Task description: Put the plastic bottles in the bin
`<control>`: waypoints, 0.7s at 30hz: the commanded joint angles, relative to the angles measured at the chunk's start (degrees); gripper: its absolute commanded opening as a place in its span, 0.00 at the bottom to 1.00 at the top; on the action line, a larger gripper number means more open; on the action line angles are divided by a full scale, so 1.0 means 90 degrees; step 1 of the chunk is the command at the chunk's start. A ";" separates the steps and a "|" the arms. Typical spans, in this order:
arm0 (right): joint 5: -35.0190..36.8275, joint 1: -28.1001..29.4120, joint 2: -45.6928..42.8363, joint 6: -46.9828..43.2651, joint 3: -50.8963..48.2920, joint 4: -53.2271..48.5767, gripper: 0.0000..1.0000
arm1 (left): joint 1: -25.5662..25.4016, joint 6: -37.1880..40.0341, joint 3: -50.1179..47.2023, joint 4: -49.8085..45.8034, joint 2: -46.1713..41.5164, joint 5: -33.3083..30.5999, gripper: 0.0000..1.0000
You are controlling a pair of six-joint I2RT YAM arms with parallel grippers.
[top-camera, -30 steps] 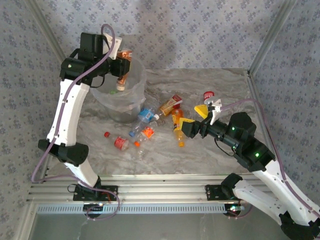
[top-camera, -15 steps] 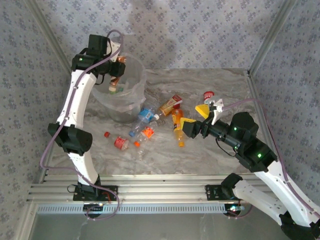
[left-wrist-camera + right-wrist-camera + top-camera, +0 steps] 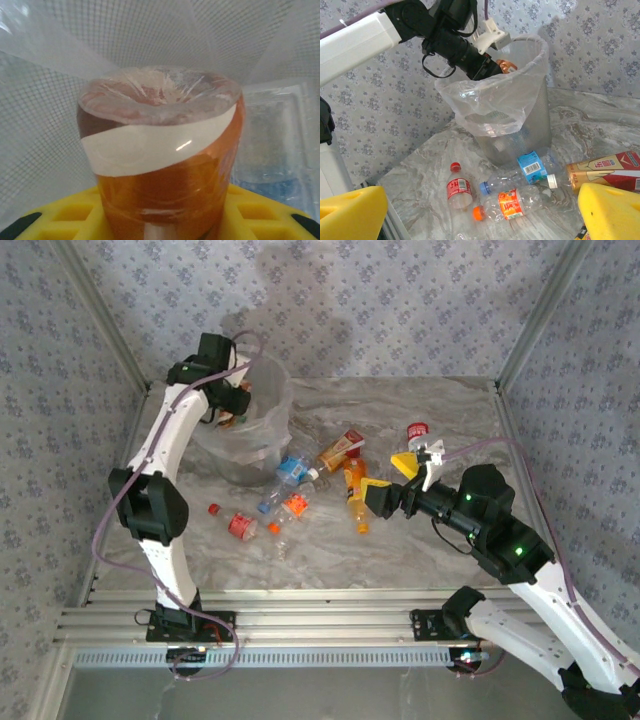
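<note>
**Left wrist view: orange bottle in the bin, not yet dropped**

The left gripper [image 3: 232, 407] is opening around an orange bottle [image 3: 165, 165], its yellow pads [image 3: 260, 215] on either side. The bottle hangs inside the bin [image 3: 535, 75], with the liner mesh all around it, so letting go should land it there. The right gripper [image 3: 391, 472] hovers spread wide and empty above the table [image 3: 420, 540], beside the loose bottles and probably lined up for the next pick.

Count: one bin, two grippers, one bottle held. At least six bottles lie on the table:
- a red-label bottle [image 3: 459, 189]
- a blue-label bottle [image 3: 532, 166]
- an orange-label bottle [image 3: 512, 204]
- a red-and-yellow bottle [image 3: 605, 167]
- an orange bottle [image 3: 352, 478]
- a red-capped bottle [image 3: 416, 430]
</note>
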 commanded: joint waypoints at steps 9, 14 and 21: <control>0.0275 0.0034 -0.0166 0.0346 0.0144 -0.0395 1.00 | 0.0044 -0.0448 0.0135 0.0047 -0.0177 -0.0344 0.68; 0.0226 0.0036 -0.0212 0.0413 0.0000 -0.0376 1.00 | 0.0045 -0.0721 0.0377 -0.0159 -0.0420 -0.0230 0.75; 0.0136 0.0024 -0.0234 0.0364 -0.0037 -0.0530 1.00 | 0.0035 -0.1089 0.0379 -0.0197 -0.1011 0.0391 0.79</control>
